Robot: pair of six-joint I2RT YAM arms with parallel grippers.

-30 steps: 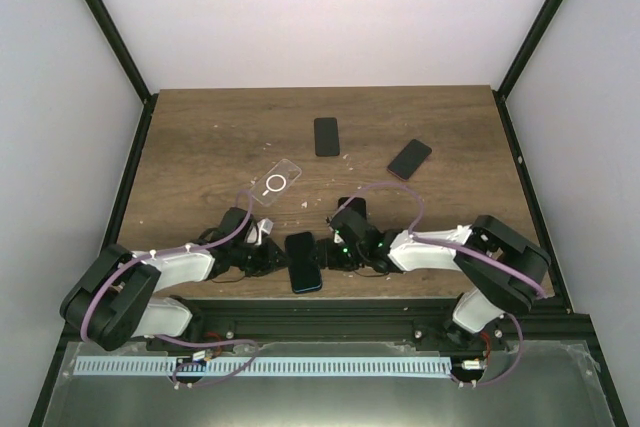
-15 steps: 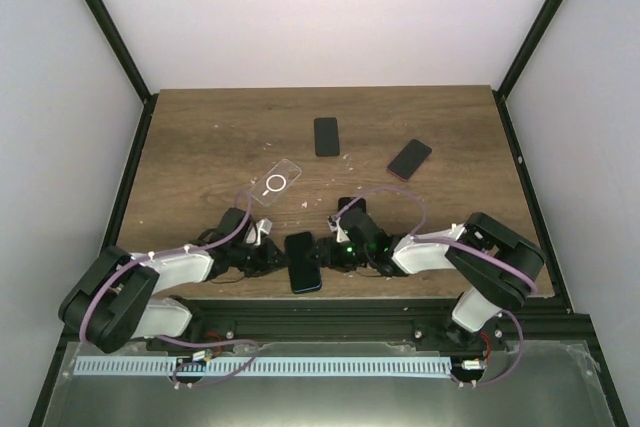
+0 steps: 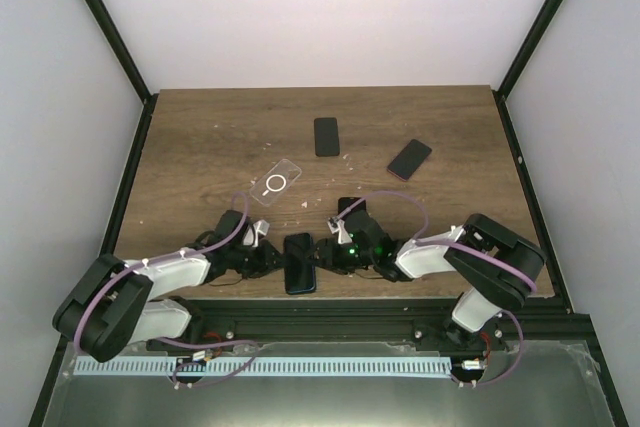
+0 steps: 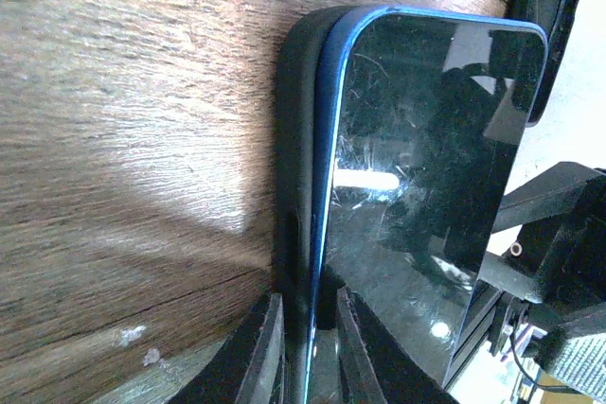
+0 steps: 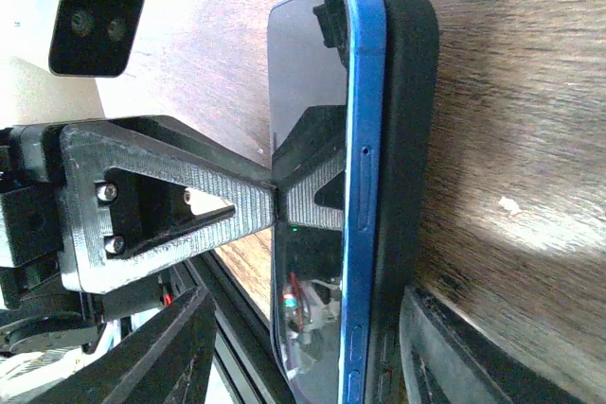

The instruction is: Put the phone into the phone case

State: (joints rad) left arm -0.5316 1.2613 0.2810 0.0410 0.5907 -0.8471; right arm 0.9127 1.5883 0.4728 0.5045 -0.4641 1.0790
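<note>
A blue-edged phone (image 3: 300,263) lies near the table's front edge between my two grippers. A black case (image 4: 295,149) sits against its back, and the phone's blue side (image 5: 365,139) shows along the case rim (image 5: 415,120). My left gripper (image 3: 270,255) is shut on the long edge of the phone and case together; its fingers (image 4: 268,352) pinch both in the left wrist view. My right gripper (image 3: 330,251) is open, and its wide fingers (image 5: 166,357) straddle the phone's other long edge.
A clear case with a white ring (image 3: 277,183) lies behind the left gripper. A black phone (image 3: 326,136) lies mid-table and a red-edged phone (image 3: 410,159) is to its right. The front rail (image 3: 330,319) runs just below the phone.
The phone has turned slightly straighter and shifted a little left between the grippers. Both arms have nudged only slightly.
</note>
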